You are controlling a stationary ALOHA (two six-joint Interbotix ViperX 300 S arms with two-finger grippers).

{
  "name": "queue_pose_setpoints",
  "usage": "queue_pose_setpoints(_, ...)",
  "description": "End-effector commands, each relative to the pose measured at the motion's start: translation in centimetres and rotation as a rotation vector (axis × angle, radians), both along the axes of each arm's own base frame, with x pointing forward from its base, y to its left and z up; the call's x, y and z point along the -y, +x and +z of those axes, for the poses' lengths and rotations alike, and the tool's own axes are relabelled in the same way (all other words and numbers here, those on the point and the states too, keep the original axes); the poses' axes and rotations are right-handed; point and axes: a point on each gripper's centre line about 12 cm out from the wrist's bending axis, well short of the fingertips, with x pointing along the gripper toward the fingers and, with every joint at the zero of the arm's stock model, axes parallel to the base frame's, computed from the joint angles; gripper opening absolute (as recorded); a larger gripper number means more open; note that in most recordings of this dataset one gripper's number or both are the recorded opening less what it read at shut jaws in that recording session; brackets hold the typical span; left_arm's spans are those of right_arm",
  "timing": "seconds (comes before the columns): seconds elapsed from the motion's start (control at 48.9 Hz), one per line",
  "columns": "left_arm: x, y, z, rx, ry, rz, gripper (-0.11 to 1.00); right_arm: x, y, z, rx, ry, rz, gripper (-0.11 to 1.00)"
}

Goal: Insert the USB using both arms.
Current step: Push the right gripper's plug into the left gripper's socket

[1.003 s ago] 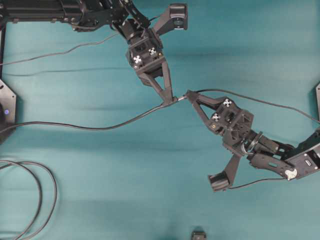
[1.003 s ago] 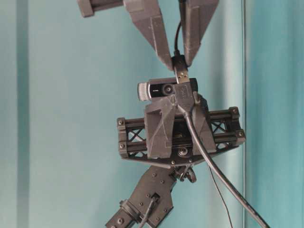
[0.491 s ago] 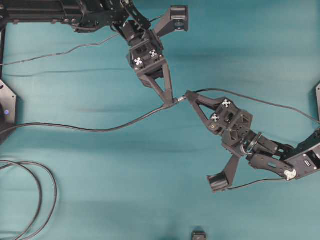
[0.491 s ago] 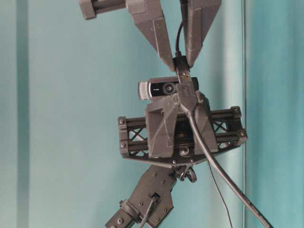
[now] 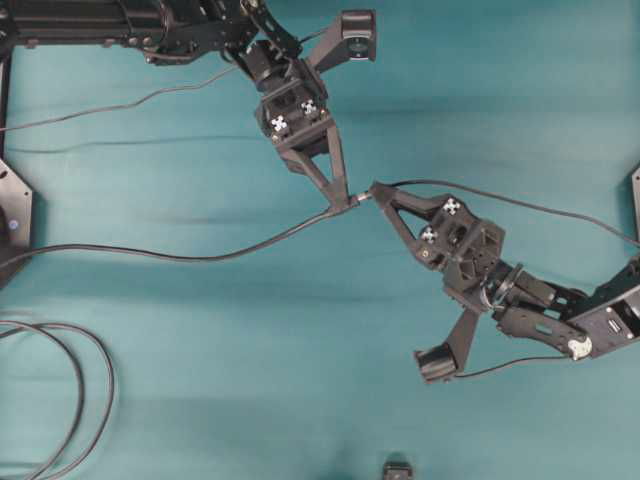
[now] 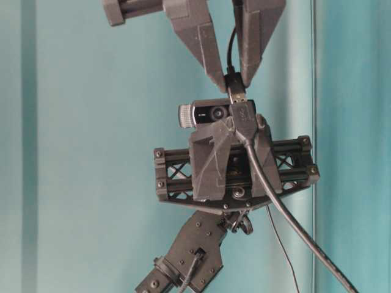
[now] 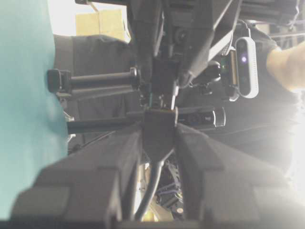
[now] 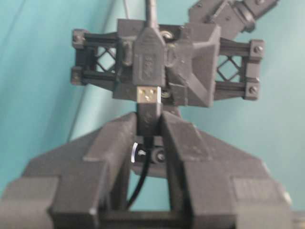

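1. Small dark USB connector with silvery metal tip (image 8: pixel 148 95): sitting level with the all-dark rounded socket (image 8: pixel 148 62), its tip meeting the socket's mouth; depth of entry cannot be told.
2. Black lattice-fingered right gripper (image 8: pixel 148 125): clamping the USB connector's body, directly beside the socket.
3. Black lattice-fingered left gripper (image 5: pixel 342 202): gripping the socket from both sides.
4. Looped dark cable coil (image 5: pixel 80 400): lying well apart from the socket, on the teal table cloth (image 5: pixel 300 380).
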Motion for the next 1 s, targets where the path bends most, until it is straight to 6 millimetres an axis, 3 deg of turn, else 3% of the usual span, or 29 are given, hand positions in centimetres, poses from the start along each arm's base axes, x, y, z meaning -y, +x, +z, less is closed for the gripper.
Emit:
queue_pose_setpoints(0.0, -0.7, 0.1, 1.2, 0.035, 0.016, 0.016, 0.28, -0.4, 0.4, 0.9, 0.028, 0.019, 0.018, 0.2)
queue_pose_setpoints(0.655, -2.6, 0.8, 1.2, 0.034, 0.064, 0.1, 0.28, -1.2, 1.4, 1.4, 0.035, 0.054, 0.047, 0.2)
queue_pose_setpoints(0.982, -3.6, 1.7, 2.4, 0.076, 0.099, 0.128, 0.28, -1.8, 2.4, 0.9, 0.031, 0.062, 0.052, 0.2)
